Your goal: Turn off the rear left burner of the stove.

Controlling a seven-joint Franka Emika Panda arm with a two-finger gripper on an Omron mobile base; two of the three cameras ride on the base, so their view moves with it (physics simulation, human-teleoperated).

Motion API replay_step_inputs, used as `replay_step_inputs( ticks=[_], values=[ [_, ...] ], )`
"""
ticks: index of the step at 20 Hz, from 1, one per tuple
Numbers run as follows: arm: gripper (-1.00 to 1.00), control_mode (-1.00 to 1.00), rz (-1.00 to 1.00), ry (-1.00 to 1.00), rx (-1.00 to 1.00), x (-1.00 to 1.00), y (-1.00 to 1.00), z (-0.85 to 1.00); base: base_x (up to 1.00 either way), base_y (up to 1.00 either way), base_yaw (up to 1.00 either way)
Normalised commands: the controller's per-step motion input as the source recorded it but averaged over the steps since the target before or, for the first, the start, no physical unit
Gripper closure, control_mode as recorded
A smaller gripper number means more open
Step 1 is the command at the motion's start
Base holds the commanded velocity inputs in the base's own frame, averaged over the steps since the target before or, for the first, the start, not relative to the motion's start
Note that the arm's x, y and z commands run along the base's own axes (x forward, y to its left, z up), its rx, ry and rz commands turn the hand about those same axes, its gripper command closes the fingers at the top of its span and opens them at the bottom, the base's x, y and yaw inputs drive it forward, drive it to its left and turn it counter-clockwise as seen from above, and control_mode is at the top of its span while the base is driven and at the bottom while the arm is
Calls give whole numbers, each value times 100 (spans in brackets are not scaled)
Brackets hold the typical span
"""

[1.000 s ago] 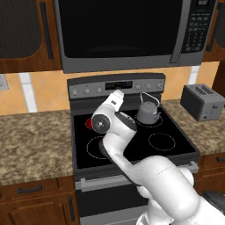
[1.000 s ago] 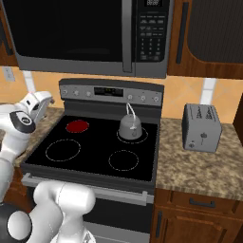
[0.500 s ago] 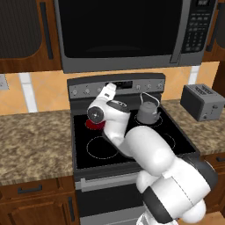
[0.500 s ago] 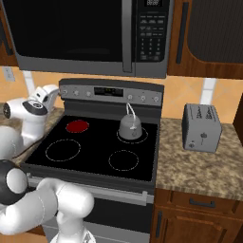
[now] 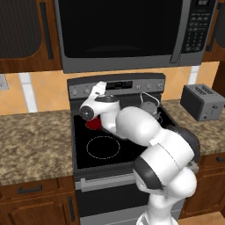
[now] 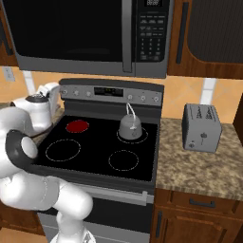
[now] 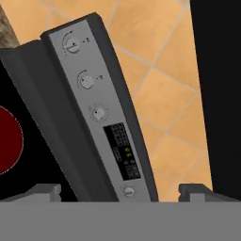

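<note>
The stove (image 6: pixel 97 147) faces the robot; its rear left burner (image 6: pixel 77 126) glows red. Gripper (image 7: pixel 120 190) fingers spread apart, near the stove's control panel (image 7: pixel 96 110).

Grey kettle (image 6: pixel 130 127) beside toaster (image 6: pixel 201 127), below microwave (image 6: pixel 90 35).

Glossy white arm (image 5: pixel 145 132), dark joints

One stove (image 6: pixel 95 156), four round zones: one solid red rear left burner (image 6: pixel 77 126), three pale ring outlines. One kettle (image 6: pixel 130 127). One toaster (image 6: pixel 201 127). One microwave (image 6: pixel 90 35). Hand view: four knobs on control panel (image 7: pixel 101 113), one digital display (image 7: pixel 123 151).
</note>
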Motion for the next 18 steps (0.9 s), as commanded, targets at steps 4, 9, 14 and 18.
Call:
replay_step_inputs(
  ticks=[4,9,14,18],
  values=[
    [-100,-100,0,0,-4,73,4,-2,0,0,0],
    [-100,-100,0,0,-1,44,1,-9,0,0,0],
    [-100,-100,0,0,-6,14,5,-12,0,0,0],
    [-100,-100,0,0,-2,18,0,-6,0,0,0]
  ],
)
